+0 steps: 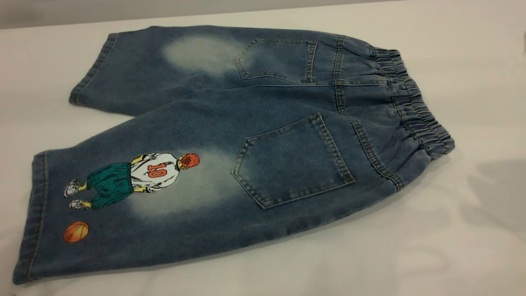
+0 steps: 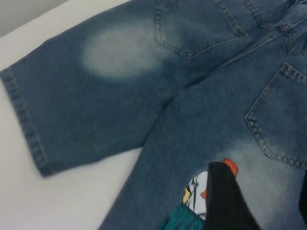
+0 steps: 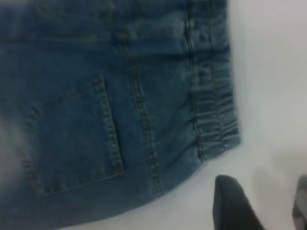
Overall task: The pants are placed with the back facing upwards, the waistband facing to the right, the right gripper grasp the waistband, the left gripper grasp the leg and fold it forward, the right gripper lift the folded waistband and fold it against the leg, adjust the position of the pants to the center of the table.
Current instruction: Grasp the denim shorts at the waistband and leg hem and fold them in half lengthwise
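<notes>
White table point(image 1: 472, 255), pants point(image 1: 246, 135) (flat) below tools.

– What lies under the left wrist camera?
– The pants point(image 2: 201, 115), spread flat with the back up on the table point(image 2: 43, 201). Two back pockets show, and a pale bleached patch on the unprinted leg point(image 2: 91, 100).
– And the printed leg point(image 2: 211, 158)?
– Its cartoon figure is partly hidden behind a black finger point(image 2: 225, 201) of the left gripper point(image 2: 261, 203); a second dark finger shows at the frame's edge.
</notes>
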Robot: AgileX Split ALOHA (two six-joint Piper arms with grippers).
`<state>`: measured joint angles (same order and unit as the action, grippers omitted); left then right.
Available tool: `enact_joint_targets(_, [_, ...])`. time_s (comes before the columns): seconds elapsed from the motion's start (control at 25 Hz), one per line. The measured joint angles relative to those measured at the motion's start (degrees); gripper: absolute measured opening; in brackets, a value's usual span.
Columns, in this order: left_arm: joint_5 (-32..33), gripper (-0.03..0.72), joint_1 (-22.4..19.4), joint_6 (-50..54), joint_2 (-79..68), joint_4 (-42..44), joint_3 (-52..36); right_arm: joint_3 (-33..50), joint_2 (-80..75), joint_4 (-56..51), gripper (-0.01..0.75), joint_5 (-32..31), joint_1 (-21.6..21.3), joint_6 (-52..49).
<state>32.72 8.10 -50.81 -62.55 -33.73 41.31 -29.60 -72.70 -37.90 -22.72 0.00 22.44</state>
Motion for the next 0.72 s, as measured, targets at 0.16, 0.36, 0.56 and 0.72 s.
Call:
enact_joint_targets(0.16, [-3.2, 0.37, 4.4, 0.0, -4.3, 1.4, 0.0, 0.0, -9.8, -8.4, 0.241, 1.9, 0.0, 8.9])
enact_joint_targets(0.36, [-6.3, 0.37, 9.0, 0.1, -8.3, 2.2, 0.0, -0.9, -20.1, -19.3, 0.241, 2.7, -0.2, 20.8])
enact_joint_targets(0.56, [-6.5, 0.37, 11.1, 0.1, -8.8, 2.2, 0.0, -5.3, -27.3, -28.1, 0.241, -2.3, -2.8, 31.7])
enact_joint_targets(0.72, [-5.8, 0.37, 11.1, 0.1, -8.8, 2.2, 0.0, -8.8, -31.2, -29.2, 0.241, -7.3, -7.6, 35.4])
